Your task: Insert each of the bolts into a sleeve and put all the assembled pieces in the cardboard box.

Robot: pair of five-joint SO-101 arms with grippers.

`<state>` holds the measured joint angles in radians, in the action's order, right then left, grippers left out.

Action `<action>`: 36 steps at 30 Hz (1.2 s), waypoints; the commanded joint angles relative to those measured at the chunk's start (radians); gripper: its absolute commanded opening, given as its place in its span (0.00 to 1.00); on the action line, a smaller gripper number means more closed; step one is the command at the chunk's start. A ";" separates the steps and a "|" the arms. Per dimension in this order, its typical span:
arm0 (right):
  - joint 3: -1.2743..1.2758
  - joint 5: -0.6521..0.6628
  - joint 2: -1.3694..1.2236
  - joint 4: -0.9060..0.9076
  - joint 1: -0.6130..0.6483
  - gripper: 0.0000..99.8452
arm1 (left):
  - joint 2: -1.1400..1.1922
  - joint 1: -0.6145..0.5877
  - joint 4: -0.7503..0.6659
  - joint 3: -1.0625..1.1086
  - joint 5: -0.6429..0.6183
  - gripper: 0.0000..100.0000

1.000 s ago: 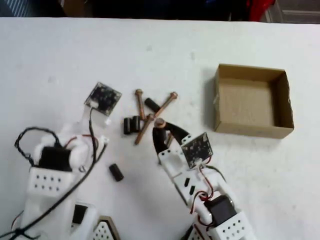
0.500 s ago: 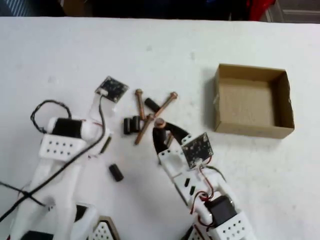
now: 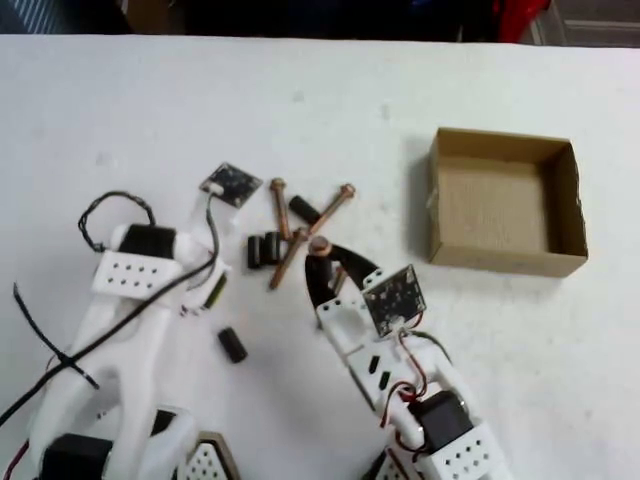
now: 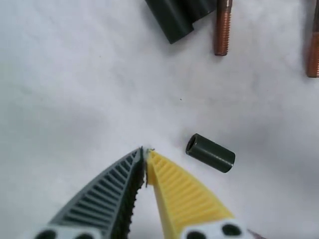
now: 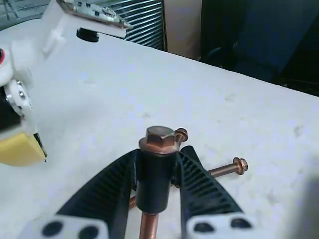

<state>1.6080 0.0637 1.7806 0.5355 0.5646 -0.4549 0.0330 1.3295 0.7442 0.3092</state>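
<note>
My right gripper (image 3: 324,268) (image 5: 157,172) is shut on a black sleeve (image 5: 153,185) standing upright, with a copper bolt (image 3: 320,245) (image 5: 159,140) through it, head on top. Three loose bolts (image 3: 279,206) (image 3: 334,207) (image 3: 288,259) lie in a cluster just beyond it. A pair of sleeves (image 3: 264,248) (image 4: 175,18) and another sleeve (image 3: 304,210) lie among them. My left gripper (image 3: 212,293) (image 4: 145,151) is shut and empty, its tips low over the table beside a lone sleeve (image 3: 232,345) (image 4: 210,153). The cardboard box (image 3: 560,205) stands open to the right.
The left arm's body (image 3: 120,300) and cables (image 3: 60,350) cover the near left of the white table (image 3: 350,100). In the right wrist view that arm (image 5: 20,94) is at the left edge, well away from the held piece. Dark room clutter lies past the far edge.
The left arm has stretched away from the near edge, toward the cluster of bolts, bringing its gripper down beside the lone sleeve. The right arm and its held piece have stayed put.
</note>
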 commanded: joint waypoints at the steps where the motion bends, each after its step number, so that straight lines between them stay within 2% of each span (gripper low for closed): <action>1: -0.041 0.015 0.019 -0.001 -0.010 0.02 | 0.028 -0.010 0.003 -0.043 0.003 0.05; 7: -0.041 0.015 0.019 -0.001 -0.016 0.02 | 0.097 -0.010 0.003 -0.043 0.006 0.05; 13: -0.078 0.014 0.019 0.010 -0.140 0.02 | 0.124 -0.010 0.003 -0.049 0.005 0.05; 17: -0.198 0.014 0.018 0.142 -0.223 0.02 | 0.124 -0.002 0.000 -0.049 0.003 0.05; 24: -0.373 0.012 0.002 0.288 -0.341 0.02 | 0.119 -0.008 -0.121 0.005 0.002 0.05; 28: -0.453 0.014 -0.130 0.289 -0.387 0.02 | 0.119 -0.010 -0.161 0.035 -0.005 0.04; 31: -0.554 0.014 -0.303 0.288 -0.424 0.02 | 0.117 -0.010 -0.189 0.058 -0.055 0.04; 36: -0.756 0.014 -0.613 0.262 -0.535 0.02 | 0.117 -0.010 -0.189 0.060 -0.058 0.04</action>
<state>1.0050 0.0637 1.3295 0.8255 0.0967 -0.3276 0.0315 1.1607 0.8117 0.2677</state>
